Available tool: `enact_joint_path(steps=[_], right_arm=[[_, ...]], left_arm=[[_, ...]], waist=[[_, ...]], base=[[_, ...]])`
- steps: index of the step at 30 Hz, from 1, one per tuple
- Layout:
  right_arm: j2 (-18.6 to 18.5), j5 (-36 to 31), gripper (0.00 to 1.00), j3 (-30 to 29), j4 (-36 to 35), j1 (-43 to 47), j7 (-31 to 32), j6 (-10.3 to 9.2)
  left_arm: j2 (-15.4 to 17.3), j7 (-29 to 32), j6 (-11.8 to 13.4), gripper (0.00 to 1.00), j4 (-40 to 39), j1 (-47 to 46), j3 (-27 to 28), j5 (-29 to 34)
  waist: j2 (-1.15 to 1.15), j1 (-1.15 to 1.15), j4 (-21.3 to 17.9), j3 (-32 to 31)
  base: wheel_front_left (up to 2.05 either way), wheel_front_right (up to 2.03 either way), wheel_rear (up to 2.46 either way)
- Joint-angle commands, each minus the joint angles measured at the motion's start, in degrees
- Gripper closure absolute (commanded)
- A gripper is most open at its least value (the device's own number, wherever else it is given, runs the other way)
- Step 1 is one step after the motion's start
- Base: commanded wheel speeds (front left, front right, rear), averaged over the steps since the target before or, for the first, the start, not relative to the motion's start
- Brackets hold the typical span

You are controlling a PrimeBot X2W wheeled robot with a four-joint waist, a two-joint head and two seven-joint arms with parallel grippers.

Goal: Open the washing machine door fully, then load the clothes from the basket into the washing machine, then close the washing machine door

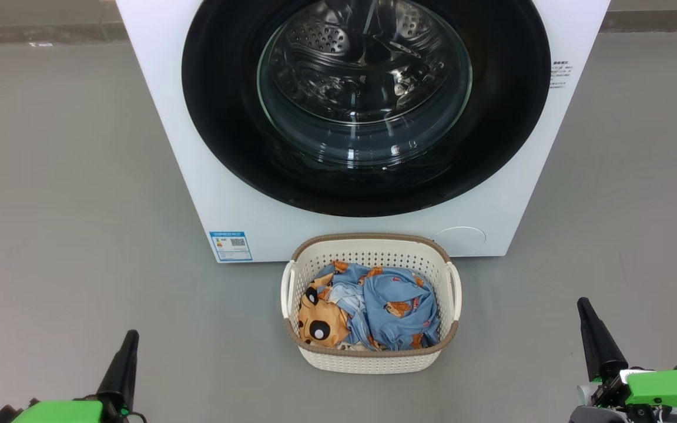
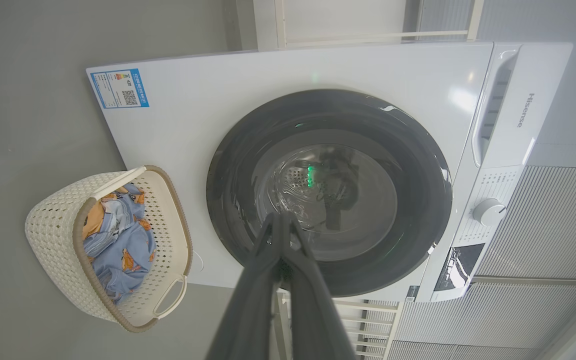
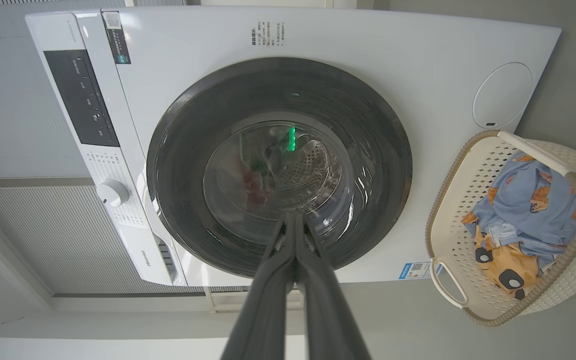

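Reads "Hisense" in grey letters on the drawer front (image 2: 543, 100) of the washing machine (image 2: 208, 115). Bears a QR code on the blue sticker (image 1: 231, 245) at a lower front corner. Too small to read otherwise, likewise the dark print block (image 3: 268, 34) on the white front.

- The washing machine (image 1: 268, 223) is a big white front-loading box standing on the grey floor (image 1: 50, 205).
- The washing machine door (image 1: 365, 94) is round and glossy black with a bulging clear glass porthole, shut flush against the machine's front.
- The basket (image 1: 368, 361) is cream-white, perforated and brown-rimmed, with white side handles. It stands upright on the floor just in front of the machine, below the door.
- The clothes (image 1: 394, 308) are light blue with orange-brown bear faces, crumpled inside the basket, the big orange face at its left.
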Motion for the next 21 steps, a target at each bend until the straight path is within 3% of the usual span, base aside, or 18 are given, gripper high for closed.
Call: enact_joint_path(steps=[1, 21], right_arm=[[-0.31, -1.02, 1.0, 1.24, -1.32, -2.43, 0.35, 0.09], [-0.18, -1.17, 1.0, 1.06, -1.31, -2.44, 0.49, 0.09]], left_arm=[[0.77, 0.34, -0.18, 1.0, -0.95, -2.69, 2.02, 0.68], [0.68, 0.44, -0.18, 1.0, -0.95, -2.7, 2.15, 0.79]], waist=[[0.0, 0.0, 0.0, 0.0], [0.0, 0.0, 0.0, 0.0]], base=[[0.0, 0.0, 0.0], [0.0, 0.0, 0.0]])
